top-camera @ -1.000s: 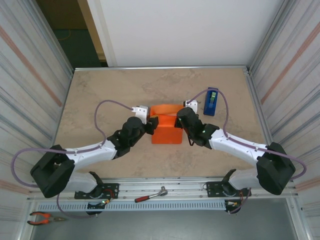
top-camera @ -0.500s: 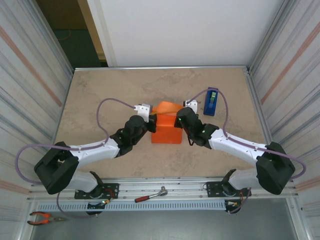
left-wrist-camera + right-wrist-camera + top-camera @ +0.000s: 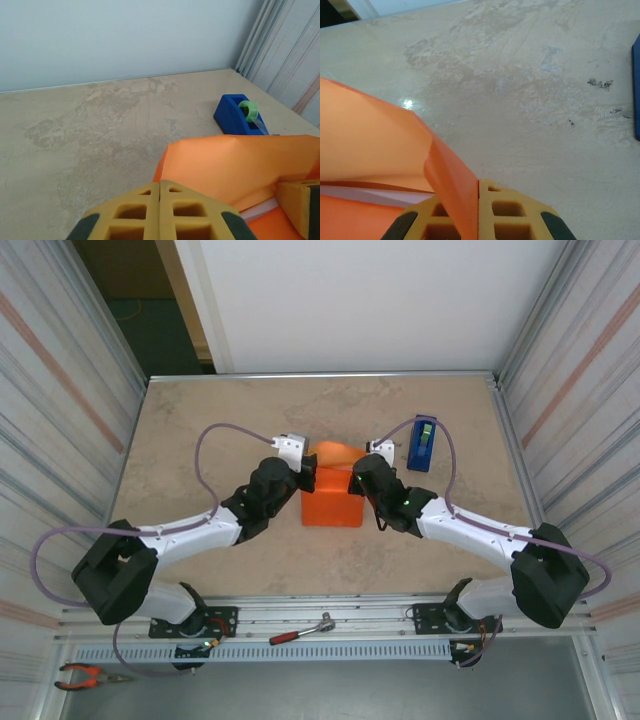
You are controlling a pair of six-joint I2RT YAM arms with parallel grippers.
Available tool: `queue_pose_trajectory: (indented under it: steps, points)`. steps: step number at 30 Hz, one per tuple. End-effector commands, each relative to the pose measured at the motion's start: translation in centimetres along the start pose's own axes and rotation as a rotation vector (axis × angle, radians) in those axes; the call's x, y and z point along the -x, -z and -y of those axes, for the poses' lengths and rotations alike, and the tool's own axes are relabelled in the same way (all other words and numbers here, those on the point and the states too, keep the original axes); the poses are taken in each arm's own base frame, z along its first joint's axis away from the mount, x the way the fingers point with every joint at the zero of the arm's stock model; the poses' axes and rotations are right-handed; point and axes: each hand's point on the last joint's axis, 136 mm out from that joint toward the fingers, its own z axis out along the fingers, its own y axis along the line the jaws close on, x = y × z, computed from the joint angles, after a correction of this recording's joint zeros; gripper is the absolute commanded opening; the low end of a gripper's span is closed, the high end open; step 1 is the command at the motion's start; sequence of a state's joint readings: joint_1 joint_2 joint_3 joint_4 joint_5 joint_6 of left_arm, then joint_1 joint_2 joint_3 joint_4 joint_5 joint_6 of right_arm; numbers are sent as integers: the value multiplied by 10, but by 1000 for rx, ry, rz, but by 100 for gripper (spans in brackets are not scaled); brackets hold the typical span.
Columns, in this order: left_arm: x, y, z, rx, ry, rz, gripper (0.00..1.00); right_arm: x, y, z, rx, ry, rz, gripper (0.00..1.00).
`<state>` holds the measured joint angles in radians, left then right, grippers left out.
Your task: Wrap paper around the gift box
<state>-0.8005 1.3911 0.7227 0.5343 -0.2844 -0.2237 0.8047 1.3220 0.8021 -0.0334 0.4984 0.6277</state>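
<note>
The gift box is a low orange block (image 3: 332, 508) at the table's middle, covered by the paper. The paper's far flap (image 3: 335, 453) stands raised behind the block, broad and bright orange (image 3: 235, 170). My left gripper (image 3: 308, 478) (image 3: 160, 184) is at the flap's left edge, its yellow foam fingers pressed together where the edge runs into them. My right gripper (image 3: 357, 478) (image 3: 479, 182) is shut on the flap's right edge, and a fold of paper (image 3: 452, 185) comes out between its pads. One right fingertip (image 3: 299, 202) shows in the left wrist view.
A blue tape dispenser (image 3: 422, 443) (image 3: 239, 115) stands just right of the right gripper, with its edge showing (image 3: 637, 95). A ratchet (image 3: 300, 630) and pliers (image 3: 85, 675) lie on the front rail. Corrugated walls close in both sides.
My left gripper has closed and slid up and toward the far side onto the flap's left edge. The flap's left side has risen. The right arm has stayed put.
</note>
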Motion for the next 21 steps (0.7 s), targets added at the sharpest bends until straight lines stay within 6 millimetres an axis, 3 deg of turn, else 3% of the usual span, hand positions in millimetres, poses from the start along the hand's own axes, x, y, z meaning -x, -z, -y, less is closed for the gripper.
queue_pose_trajectory:
  steps: [1,2,6,13,21]
  points:
    - [31,5,6,-28,-1,66,23,-17,-4,1,-12,36,-67,0]
    - [35,8,4,-18,7,74,41,-16,-4,1,-11,37,-67,0]
    - [40,28,0,-33,40,90,58,-14,-6,-1,-6,36,-70,0]
    - [4,45,-12,4,82,37,70,-8,-10,-4,12,37,-79,0]
    - [-13,24,-13,48,46,-4,74,-11,-10,-5,31,41,-92,0]
